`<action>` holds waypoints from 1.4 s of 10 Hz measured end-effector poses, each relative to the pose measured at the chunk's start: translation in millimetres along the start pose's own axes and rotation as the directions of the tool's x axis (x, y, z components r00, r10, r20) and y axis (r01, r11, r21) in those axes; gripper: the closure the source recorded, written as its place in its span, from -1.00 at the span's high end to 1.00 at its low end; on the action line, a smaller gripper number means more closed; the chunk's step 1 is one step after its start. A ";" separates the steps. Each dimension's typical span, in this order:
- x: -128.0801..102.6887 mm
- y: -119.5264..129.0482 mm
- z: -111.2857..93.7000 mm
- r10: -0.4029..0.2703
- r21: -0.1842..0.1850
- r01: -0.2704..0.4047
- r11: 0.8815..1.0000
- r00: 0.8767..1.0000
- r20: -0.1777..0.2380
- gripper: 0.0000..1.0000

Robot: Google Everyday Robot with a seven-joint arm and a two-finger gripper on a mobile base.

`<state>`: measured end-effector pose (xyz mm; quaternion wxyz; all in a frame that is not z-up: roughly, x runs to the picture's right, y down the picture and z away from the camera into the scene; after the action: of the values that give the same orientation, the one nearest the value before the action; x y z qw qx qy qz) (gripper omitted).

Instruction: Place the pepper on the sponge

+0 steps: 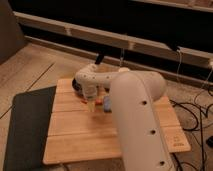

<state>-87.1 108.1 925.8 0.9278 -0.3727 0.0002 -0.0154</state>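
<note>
The pepper [99,102] shows as a small red-orange piece on the wooden table [75,140], just left of the sponge [107,105]. The sponge is a blue block, partly hidden behind my white arm [135,115]. My gripper [90,102] points down at the middle of the pepper, close to it. It does not hold the pepper.
A dark round bowl [77,86] sits at the table's back left, half hidden behind my wrist. A dark grey pad [25,125] lies along the table's left side. Cables [195,110] trail on the floor to the right. My arm covers the table's right middle.
</note>
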 end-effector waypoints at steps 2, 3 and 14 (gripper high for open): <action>0.0 -9.0 0.1 -0.007 0.019 0.007 1.000 1.000 -0.009 -0.17; -1.4 -11.8 -1.9 -0.010 0.030 0.010 0.999 1.000 -0.008 -0.33; -9.8 -3.7 -53.7 -0.028 0.167 0.023 0.986 0.999 0.023 -1.00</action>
<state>-97.6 68.5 889.5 0.9555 -0.2937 -0.0174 -0.0226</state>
